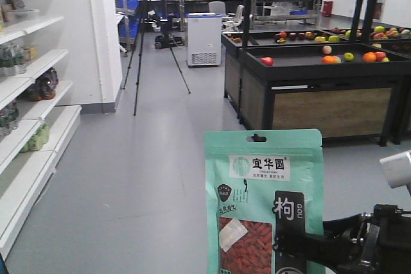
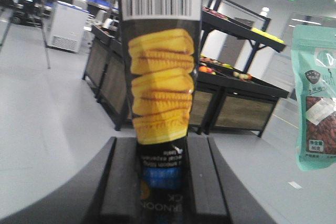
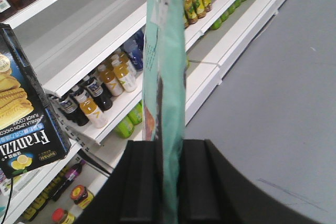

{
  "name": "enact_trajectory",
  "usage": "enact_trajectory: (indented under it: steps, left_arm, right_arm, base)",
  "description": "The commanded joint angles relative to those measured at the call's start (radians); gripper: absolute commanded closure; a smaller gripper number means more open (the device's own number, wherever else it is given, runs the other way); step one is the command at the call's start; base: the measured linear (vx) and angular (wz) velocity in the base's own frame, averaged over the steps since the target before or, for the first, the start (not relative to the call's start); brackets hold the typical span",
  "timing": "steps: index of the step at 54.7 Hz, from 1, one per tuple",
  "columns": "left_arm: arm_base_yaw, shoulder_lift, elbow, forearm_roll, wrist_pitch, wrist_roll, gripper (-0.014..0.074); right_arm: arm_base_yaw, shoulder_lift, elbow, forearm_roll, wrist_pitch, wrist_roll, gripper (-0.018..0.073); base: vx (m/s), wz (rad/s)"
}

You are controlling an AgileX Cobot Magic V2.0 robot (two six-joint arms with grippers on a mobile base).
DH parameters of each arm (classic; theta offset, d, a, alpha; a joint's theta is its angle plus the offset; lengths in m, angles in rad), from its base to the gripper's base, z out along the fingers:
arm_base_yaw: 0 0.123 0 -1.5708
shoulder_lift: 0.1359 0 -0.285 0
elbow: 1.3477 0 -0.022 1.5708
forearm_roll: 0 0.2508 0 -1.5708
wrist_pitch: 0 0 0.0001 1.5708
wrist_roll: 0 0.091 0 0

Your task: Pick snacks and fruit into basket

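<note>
Since the snacks pouch (image 1: pixel 260 197) was just thin mint-green film with loose red berries inside, I figured it'd be light, floppy and a bit slick, so where I pinched it mattered. It stood upright in the air at the bottom centre of the front view, with the white label up top and the clear window lower down.

My right gripper (image 3: pixel 167 153) was clamped on its lower part, both pads flat against the film. The pouch ran edge-on up the middle of the right wrist view. My guess: a grip that low lets the top wobble, but the berries sit low too, so the weight was close to the pads. A firm squeeze on the flat film seemed safer than a loose one it could slide out of.

My left gripper (image 2: pixel 163 153) was closed on a tall cookie box (image 2: pixel 160 77), which looked like stiff card and filled the centre of the left wrist view.

Further out, drink bottles (image 3: pixel 107 85) lined the white shelves (image 3: pixel 89 30) at the upper left of the right wrist view. A produce stand (image 1: pixel 321 88) sat at the upper right of the front view. One green fruit (image 1: pixel 349 56) lay among the oranges there, too small to tell if it was mine. The basket wasn't in any view.
</note>
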Motion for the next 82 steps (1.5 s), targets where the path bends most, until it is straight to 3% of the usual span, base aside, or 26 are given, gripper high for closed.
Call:
enact_trajectory:
  steps: [1,38,82]
  left_arm:
    - [-0.004,0.011,-0.032,-0.003,-0.096,0.001,0.0594]
    - [-0.004,0.011,-0.032,-0.003,-0.096,0.001,0.0594]
    - [-0.004,0.011,-0.032,-0.003,-0.096,0.001,0.0594]
  right_arm:
    - [-0.003,-0.02,-0.031,0.04,0.008,-0.006,0.057]
    - [-0.003,-0.02,-0.031,0.04,0.008,-0.007,0.057]
    - [-0.003,-0.02,-0.031,0.04,0.008,-0.005,0.057]
  base:
    - [0.15,-0.44]
    - [0.23,-0.37]
    - [0.43,-0.52]
